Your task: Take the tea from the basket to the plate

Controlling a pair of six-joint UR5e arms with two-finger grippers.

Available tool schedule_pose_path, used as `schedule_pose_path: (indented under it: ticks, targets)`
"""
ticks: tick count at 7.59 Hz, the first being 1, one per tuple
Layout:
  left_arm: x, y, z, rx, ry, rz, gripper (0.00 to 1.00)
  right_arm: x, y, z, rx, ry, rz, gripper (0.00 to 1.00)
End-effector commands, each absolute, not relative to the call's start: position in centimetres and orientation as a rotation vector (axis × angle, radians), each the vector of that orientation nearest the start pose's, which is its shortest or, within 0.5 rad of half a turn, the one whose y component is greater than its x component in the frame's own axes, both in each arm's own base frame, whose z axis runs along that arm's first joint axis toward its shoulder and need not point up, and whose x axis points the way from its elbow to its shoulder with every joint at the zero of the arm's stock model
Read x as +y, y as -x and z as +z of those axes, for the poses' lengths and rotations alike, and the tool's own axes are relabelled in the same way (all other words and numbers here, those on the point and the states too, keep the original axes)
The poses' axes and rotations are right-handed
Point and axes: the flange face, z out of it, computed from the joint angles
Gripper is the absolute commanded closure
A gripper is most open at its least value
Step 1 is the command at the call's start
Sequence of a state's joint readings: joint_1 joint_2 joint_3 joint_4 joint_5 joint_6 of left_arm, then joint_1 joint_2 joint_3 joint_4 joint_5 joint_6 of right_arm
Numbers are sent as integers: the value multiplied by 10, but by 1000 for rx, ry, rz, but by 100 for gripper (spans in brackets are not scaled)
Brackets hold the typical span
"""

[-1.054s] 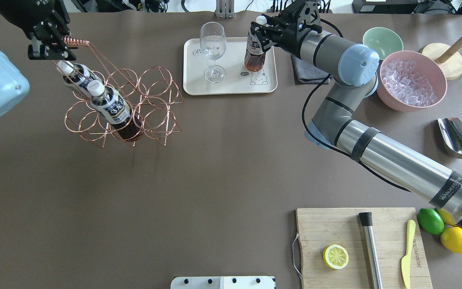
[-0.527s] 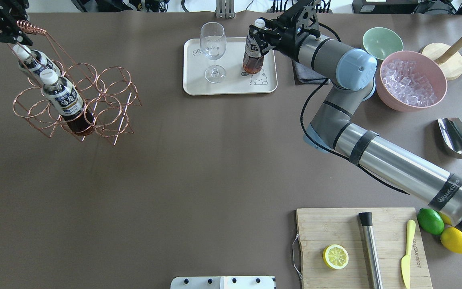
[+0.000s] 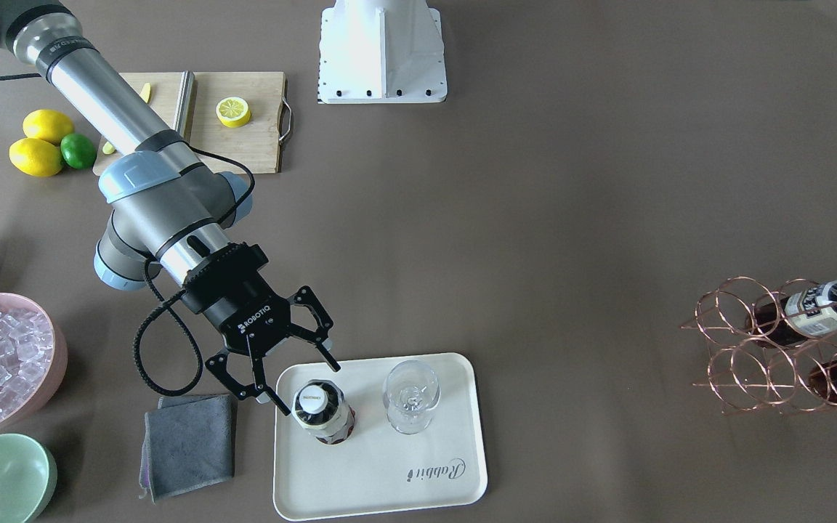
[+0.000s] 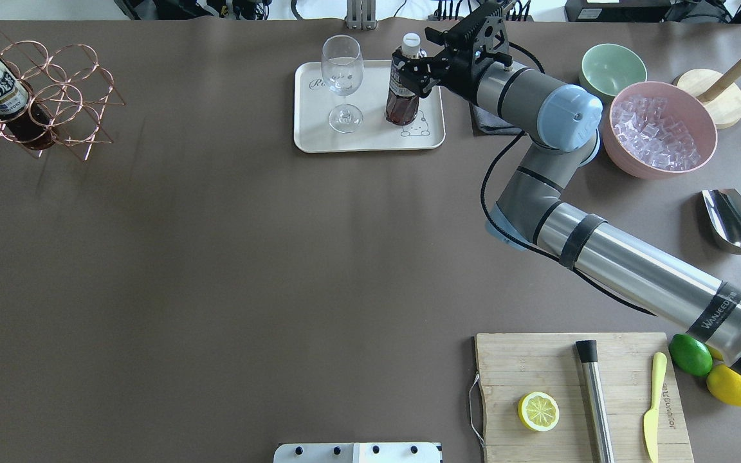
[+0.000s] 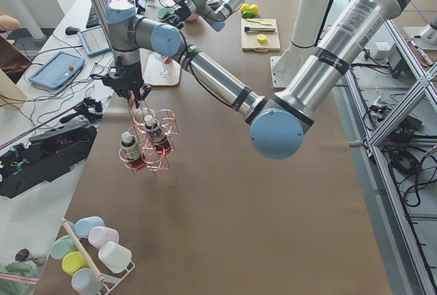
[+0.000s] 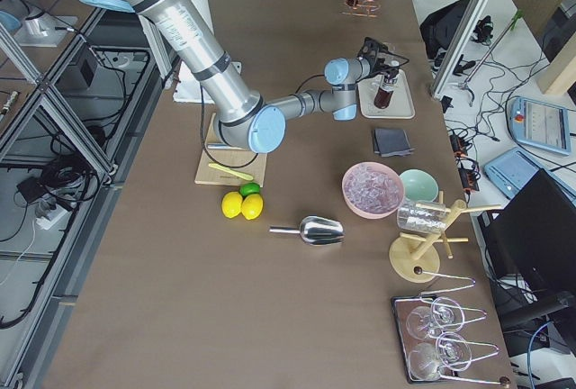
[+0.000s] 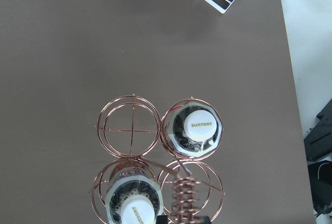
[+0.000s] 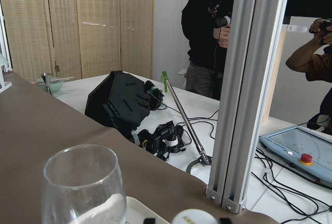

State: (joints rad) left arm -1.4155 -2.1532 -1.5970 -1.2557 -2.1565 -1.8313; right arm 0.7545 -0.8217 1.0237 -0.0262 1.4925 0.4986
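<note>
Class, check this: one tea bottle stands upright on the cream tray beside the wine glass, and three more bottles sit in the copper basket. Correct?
Not quite: the basket holds two bottles, not three, as the left wrist view shows. The rest stands: one tea bottle is upright on the tray beside the wine glass.

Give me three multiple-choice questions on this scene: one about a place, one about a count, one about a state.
1. Where does the tea by the right gripper stand? A. on the cloth B. on the tray C. on the cutting board
2. How many bottles does the basket hold? A. one B. two C. three
3. How is the right gripper? A. shut on the tea B. shut on the glass C. open
Answers: 1 B, its base rests on the tray. 2 B, the left wrist view shows two in its cells. 3 C, its jaws stand apart on either side of the tea.
</note>
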Motion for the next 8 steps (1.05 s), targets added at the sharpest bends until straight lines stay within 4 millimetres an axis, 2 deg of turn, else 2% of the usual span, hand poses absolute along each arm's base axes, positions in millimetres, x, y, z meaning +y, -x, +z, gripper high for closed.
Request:
schedule_pose_path:
  ticks: [1, 2, 3, 4, 6, 7, 8]
  targets:
    - [-730, -6, 408, 635, 351, -1560, 100, -623, 445, 276, -1029, -1421, -174, 0]
    - [-747, 4, 414, 647, 341, -1570, 100, -631, 435, 276, -1026, -1414, -199, 0]
    - [-754, 6, 418, 639, 341, -1577, 100, -640, 423, 274, -1036, -1384, -257, 0]
    - [-760, 7, 432, 651, 328, -1578, 100, -642, 410, 267, -1076, -1316, -329, 0]
    - [-769, 6, 451, 653, 323, -1586, 100, -649, 402, 266, -1096, -1239, -389, 0]
    - [-771, 6, 457, 642, 327, -1591, 100, -661, 383, 263, -1109, -1178, -429, 0]
    - [-774, 8, 461, 636, 299, -1595, 100, -663, 365, 243, -1127, -1101, -452, 0]
